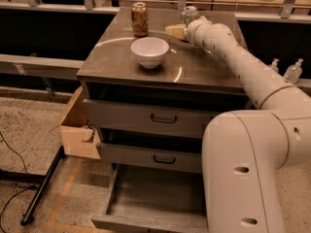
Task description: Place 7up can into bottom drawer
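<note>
Hanging low over the back part of the cabinet top (204, 72), the gripper (176, 31) points toward the brown-gold can (140, 19), which stands ahead of it with a gap between them. The 7up can (189, 13) stands upright on the far side of the gripper, close beside the wrist and partly hidden by it. The gripper does not appear to be around the can, and I cannot tell whether it is spread or pressed together.

I judge the first danger to be the wrist. It is so near the 7up can that a small turn or push backward could knock the can over or roll it off the rear edge. The second danger is the wrong can: if the gripper goes straight forward, it meets the brown-gold one, not the 7up.

The white bowl (150, 51) sits on the near side of the gripper, a little below it in the view. A sweep of the arm toward the front could push it.

The bottom drawer (146, 198) is pulled open far below the gripper, under the two upper drawers. On the way down the can could strike the cabinet edge. If it is released too high, it could tip and roll on the shallow floor.
</note>
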`<state>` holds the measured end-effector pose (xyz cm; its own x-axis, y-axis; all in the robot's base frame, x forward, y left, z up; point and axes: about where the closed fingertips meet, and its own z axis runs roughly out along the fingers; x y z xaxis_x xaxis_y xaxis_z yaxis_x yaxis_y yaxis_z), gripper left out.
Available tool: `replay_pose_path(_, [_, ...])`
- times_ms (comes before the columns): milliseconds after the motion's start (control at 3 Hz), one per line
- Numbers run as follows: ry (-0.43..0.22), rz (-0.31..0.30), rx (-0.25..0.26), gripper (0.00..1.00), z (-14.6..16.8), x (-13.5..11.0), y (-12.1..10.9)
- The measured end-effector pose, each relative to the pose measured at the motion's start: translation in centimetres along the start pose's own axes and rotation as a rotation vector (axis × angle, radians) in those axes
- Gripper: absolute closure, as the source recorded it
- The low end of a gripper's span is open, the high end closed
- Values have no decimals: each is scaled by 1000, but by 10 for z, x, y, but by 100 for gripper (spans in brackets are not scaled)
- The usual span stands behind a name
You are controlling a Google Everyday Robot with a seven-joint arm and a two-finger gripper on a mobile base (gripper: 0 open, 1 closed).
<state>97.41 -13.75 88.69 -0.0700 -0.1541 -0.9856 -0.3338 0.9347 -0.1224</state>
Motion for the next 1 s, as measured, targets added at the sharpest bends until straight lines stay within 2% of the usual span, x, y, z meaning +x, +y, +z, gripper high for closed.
replay_pose_path(667, [-19, -9, 1, 65, 3, -7, -9])
replay_pose_path(1000, [-35, -3, -12, 88, -16, -24, -23])
